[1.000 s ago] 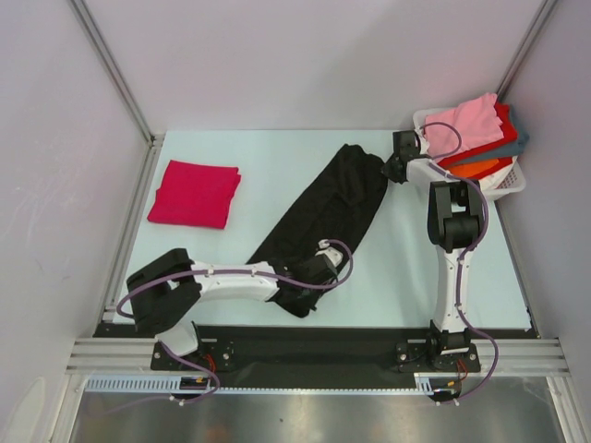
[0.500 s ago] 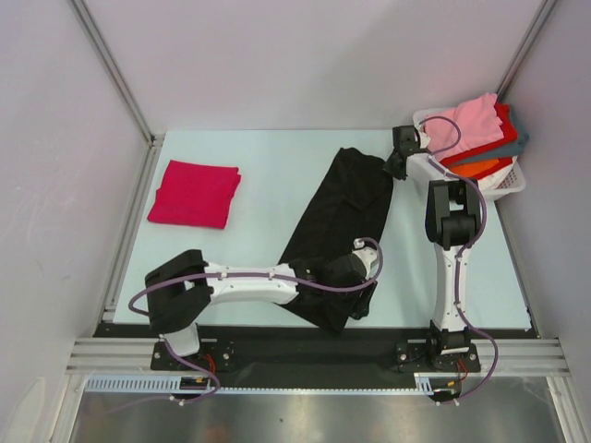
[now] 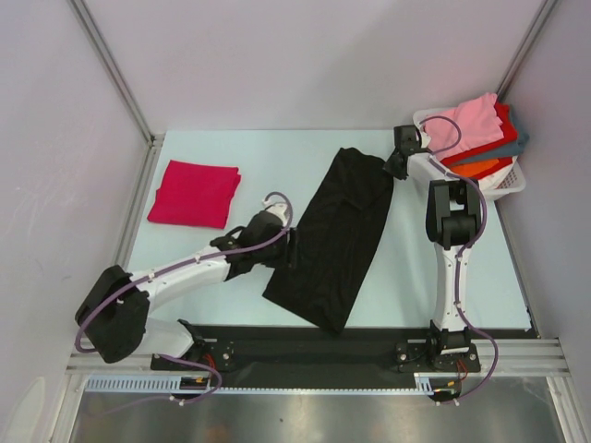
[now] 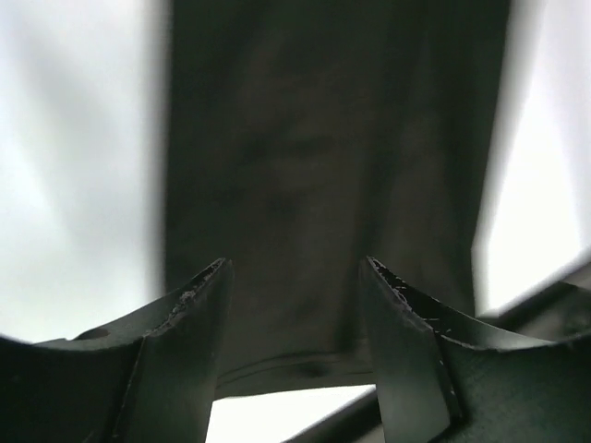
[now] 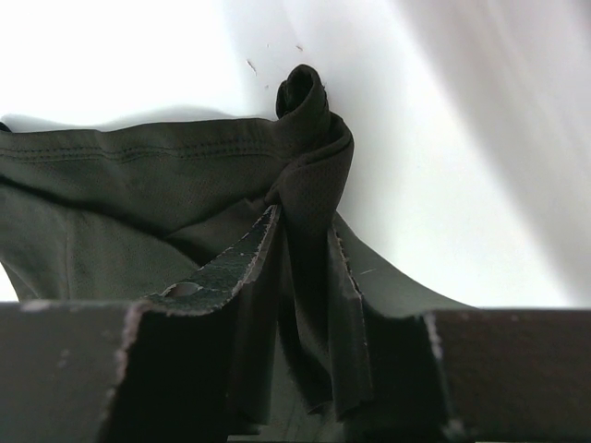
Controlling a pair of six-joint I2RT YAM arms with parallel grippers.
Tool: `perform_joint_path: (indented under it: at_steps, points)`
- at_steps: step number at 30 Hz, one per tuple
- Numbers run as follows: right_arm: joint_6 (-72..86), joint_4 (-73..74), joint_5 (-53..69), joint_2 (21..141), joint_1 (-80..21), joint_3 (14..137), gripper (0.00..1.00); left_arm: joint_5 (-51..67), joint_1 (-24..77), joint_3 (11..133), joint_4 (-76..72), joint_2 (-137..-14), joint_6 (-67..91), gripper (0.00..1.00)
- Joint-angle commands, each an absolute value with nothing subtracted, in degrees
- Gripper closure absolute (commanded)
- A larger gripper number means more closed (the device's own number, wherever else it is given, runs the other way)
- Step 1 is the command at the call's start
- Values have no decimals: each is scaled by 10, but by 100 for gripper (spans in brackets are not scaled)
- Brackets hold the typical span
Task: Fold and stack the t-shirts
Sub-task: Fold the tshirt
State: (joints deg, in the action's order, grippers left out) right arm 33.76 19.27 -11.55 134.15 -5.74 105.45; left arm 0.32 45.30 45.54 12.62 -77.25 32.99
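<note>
**Black shirt mid-fold, one corner held**

The black t-shirt point(image 3: 334, 235) lies in a long strip on the worktop point(image 3: 249, 152), left of the basket point(image 3: 513, 185). Right jaws clench its basket-side corner; left jaws gape empty above it. Likely next: grasp the hem, fold crosswise.

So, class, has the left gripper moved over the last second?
Yes. The left gripper has swung left and away from the near edge of the table, toward the folded magenta t-shirt.
</note>
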Motion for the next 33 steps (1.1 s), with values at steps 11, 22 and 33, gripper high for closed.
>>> perform_joint_path:
  at_steps: [11, 22, 33]
  points:
    - [330, 182, -108, 1346, -55, 1062, 71, -29, 383, 346, 110, -766, 333, 44]
    - [330, 188, -103, 1374, -63, 1091, 72, 49, 383, 286, 32, -791, 355, 98]
    - [329, 228, -104, 1439, -108, 1201, 72, 53, 390, 199, -20, -703, 407, 100]
